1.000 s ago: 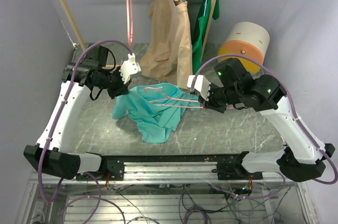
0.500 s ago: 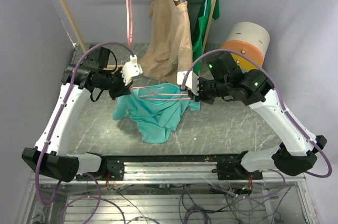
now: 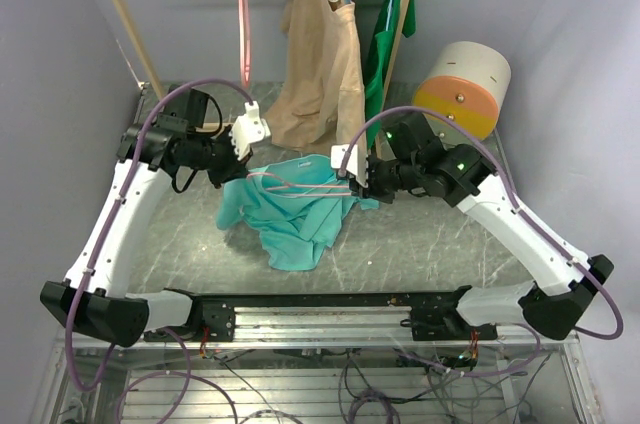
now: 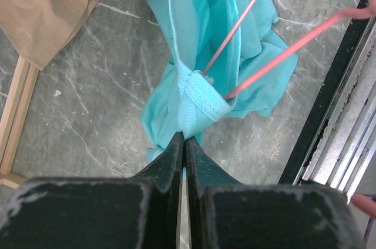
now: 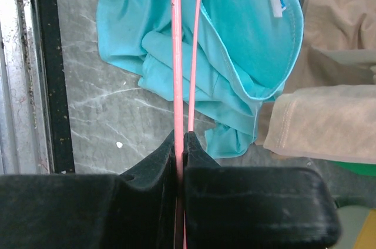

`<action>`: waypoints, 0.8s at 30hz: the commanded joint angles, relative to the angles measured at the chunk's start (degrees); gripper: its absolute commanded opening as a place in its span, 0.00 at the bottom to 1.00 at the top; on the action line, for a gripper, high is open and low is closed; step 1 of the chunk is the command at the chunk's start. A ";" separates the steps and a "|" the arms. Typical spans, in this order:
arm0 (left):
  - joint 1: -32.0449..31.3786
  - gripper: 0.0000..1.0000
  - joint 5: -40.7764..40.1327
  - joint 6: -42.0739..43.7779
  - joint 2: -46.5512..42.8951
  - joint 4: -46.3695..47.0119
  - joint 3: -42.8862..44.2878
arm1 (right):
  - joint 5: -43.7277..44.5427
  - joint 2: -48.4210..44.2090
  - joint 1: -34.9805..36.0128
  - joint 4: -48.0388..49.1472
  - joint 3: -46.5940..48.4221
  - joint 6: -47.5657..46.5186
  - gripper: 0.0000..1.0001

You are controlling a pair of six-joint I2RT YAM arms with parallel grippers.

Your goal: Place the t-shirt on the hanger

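From above, the t-shirt (image 3: 290,219) lies bunched on the tabletop (image 3: 420,244) between the left hand (image 3: 238,166) and the right hand (image 3: 352,176), with the hanger (image 3: 305,182) spanning them. In the left wrist view, the left hand (image 4: 184,138) is pressed together on the t-shirt (image 4: 200,105) collar. In the right wrist view, the right hand (image 5: 179,137) pinches the hanger (image 5: 176,55), with the t-shirt (image 5: 235,37) just ahead.

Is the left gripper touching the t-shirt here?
Touching. The left wrist view shows the left gripper shut on the t-shirt, its collar hem pinched between the jaws.

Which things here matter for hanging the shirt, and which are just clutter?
In the job: t-shirt, hanger, left gripper gripping the t-shirt, right gripper gripping the hanger.
Lying about: beige garment, green garment, second pink hanger, orange-faced drum.
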 commanded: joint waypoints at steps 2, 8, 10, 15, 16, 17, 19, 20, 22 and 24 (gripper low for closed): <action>-0.60 0.10 1.62 -2.96 -3.51 2.65 -2.60 | -5.88 -4.49 -3.66 12.41 -6.44 1.99 0.00; -0.60 0.11 0.62 -4.11 -5.87 3.67 -5.36 | -16.39 -4.56 -8.72 17.54 -11.07 1.41 0.00; -0.60 0.11 0.87 -4.74 -5.94 3.76 -5.30 | -19.64 -2.98 -9.58 17.21 -10.47 0.51 0.00; -0.58 0.11 0.91 -6.01 -6.17 4.76 -5.59 | -25.27 1.15 -10.88 14.78 -8.48 -2.37 0.00; -0.60 0.11 0.86 -6.21 -6.30 4.96 -5.73 | -26.10 1.69 -11.03 14.24 -8.24 -2.98 0.00; -0.60 0.11 0.82 -6.32 -6.32 5.16 -5.81 | -26.63 2.14 -11.24 13.88 -8.13 -3.54 0.00; -0.60 0.11 0.65 -6.64 -6.37 5.72 -6.09 | -27.43 2.79 -11.57 13.58 -8.32 -4.37 0.00; -0.60 0.11 0.62 -6.84 -6.40 6.13 -6.23 | -27.74 3.06 -11.66 13.72 -8.55 -4.60 0.00; -0.56 0.11 1.07 -7.45 -6.20 6.61 -6.13 | -28.34 3.23 -12.00 14.78 -9.60 -4.50 0.00; -0.59 0.11 1.81 -8.32 -5.86 6.98 -5.81 | -29.37 3.16 -12.42 17.06 -10.85 -3.64 0.00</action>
